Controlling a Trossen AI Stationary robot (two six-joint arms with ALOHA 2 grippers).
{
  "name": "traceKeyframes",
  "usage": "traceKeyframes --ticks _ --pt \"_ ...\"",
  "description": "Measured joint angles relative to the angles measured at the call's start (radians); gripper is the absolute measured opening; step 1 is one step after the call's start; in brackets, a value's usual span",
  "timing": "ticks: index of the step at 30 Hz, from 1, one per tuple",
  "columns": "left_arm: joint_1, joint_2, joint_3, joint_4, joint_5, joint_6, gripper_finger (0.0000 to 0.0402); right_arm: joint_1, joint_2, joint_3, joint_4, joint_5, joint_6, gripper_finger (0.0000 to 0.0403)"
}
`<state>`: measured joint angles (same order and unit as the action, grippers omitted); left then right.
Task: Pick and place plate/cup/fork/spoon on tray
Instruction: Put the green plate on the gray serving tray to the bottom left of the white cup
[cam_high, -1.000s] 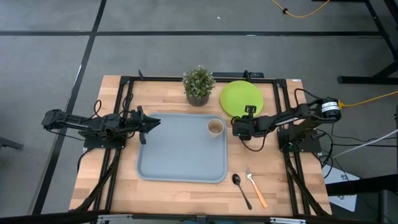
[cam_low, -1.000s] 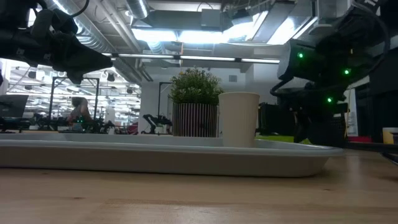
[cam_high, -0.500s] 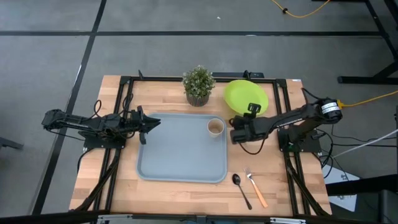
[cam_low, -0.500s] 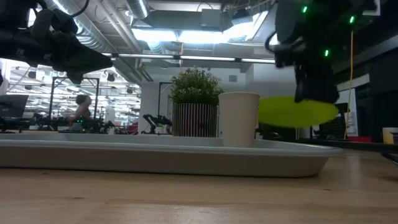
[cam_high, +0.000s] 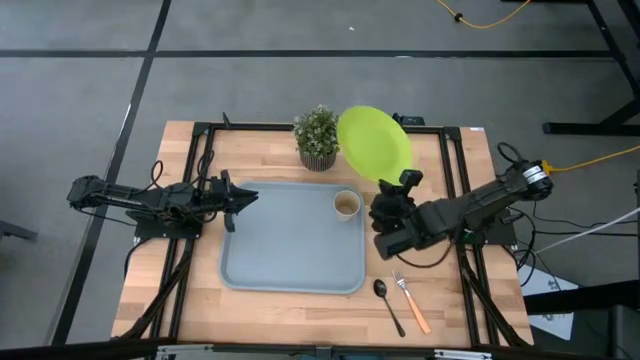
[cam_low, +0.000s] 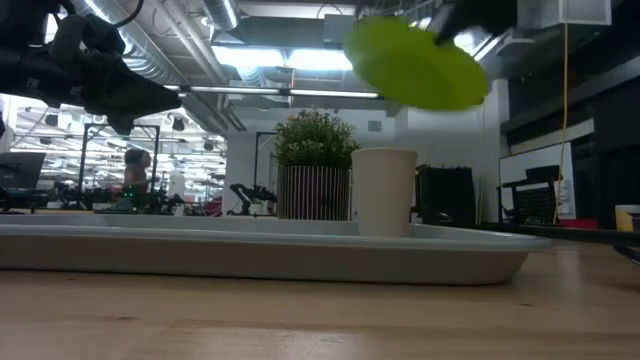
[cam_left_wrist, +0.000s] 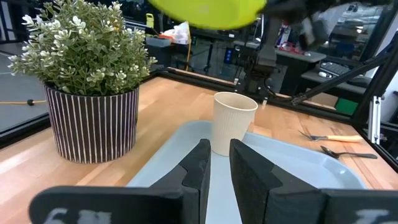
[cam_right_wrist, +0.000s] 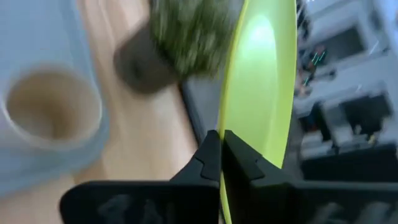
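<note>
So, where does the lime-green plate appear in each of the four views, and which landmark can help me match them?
High view: the plate is top centre, right of the potted plant, gripped by the right gripper.
Low view: upper middle, in the air, tilted, above the cup.
Left wrist view: at the top edge, above the cup.
Right wrist view: edge-on between the jaws.
Shared landmark: the cup on the tray.
</note>
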<state>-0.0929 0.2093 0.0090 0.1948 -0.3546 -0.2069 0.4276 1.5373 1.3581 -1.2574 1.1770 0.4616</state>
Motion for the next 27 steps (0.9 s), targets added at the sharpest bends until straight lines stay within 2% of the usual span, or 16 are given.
traceKeyframes --ticks 3,6,9,12,17,23,27 --pt "0.000 0.000 0.000 0.000 0.000 0.007 0.0053 0.035 -0.001 0.049 0.127 0.049 -0.138 0.0001" --pt "0.000 0.000 0.000 0.000 0.000 0.007 0.0053 0.050 -0.001 0.056 0.340 0.037 -0.366 0.0001" --pt "0.000 0.000 0.000 0.000 0.000 0.006 0.0053 0.051 0.007 0.056 0.533 -0.026 -0.586 0.0001" --pt "0.000 0.000 0.000 0.000 0.000 0.008 0.0053 0.043 0.014 0.056 0.656 -0.158 -0.731 0.0001" --pt "0.000 0.000 0.000 0.001 -0.003 0.057 0.0053 0.014 0.026 0.056 0.789 -0.396 -0.798 0.0001" --pt "0.000 0.000 0.000 0.001 -0.002 0.052 0.0053 0.001 0.088 0.056 0.916 -0.530 -0.921 0.0001" --pt "0.000 0.000 0.000 0.000 -0.003 0.058 0.0053 0.003 0.137 0.056 0.938 -0.629 -0.965 0.0001"
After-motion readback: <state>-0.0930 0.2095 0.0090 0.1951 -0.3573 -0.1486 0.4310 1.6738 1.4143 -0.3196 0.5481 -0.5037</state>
